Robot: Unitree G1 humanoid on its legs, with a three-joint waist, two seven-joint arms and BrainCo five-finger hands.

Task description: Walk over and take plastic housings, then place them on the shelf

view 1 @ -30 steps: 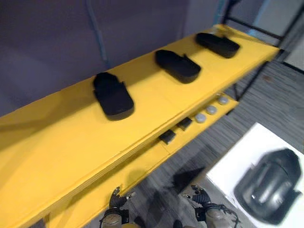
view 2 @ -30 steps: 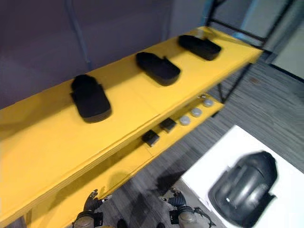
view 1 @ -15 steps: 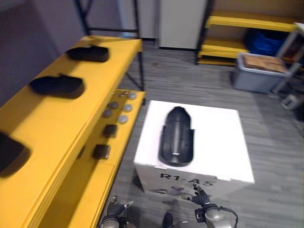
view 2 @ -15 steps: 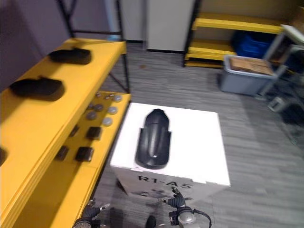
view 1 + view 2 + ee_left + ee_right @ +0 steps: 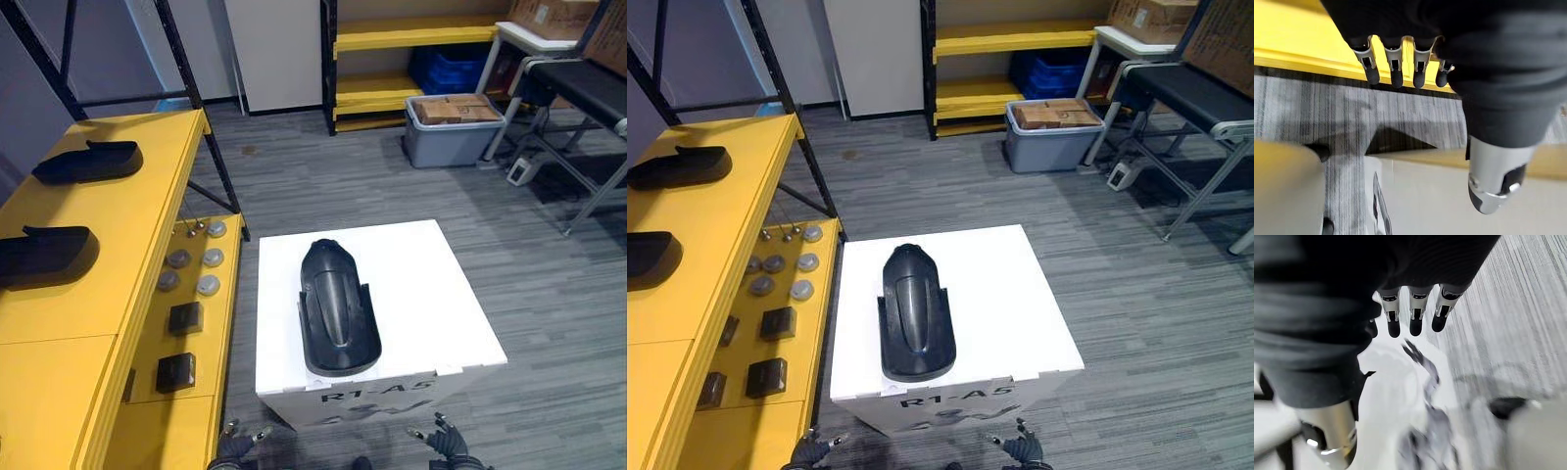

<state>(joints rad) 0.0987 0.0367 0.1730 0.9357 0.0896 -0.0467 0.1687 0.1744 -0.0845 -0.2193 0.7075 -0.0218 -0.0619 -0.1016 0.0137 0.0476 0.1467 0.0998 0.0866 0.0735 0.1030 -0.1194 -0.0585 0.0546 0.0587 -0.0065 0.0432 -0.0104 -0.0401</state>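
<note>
**Both hands empty, housing not yet picked up: slip and bump risks**

Far left, the yellow shelf (image 5: 93, 313) already carried three housings (image 5: 86, 162); the nearer two were cut off by the view's edge. Small parts (image 5: 186, 318) lay on its lower level.

The left hand (image 5: 235, 448) hung low, just beside the shelf's near end, with straight, relaxed fingers (image 5: 1395, 73) that held nothing.

The target housing (image 5: 336, 318) lay lengthwise on the white box (image 5: 436, 294), its wide end close to the near edge. A careless reach could likely have pushed it off. Its smooth curved shell would probably have slipped from a one-sided grab. A step too far could have knocked the box.

The right hand (image 5: 449, 452) was low on the right, near the box's corner, fingers (image 5: 1416, 318) loosely spread and empty.

Both hands were cut off at the bottom of the eye views. The housing's underside was hidden, and the right wrist view's background was smeared.
</note>
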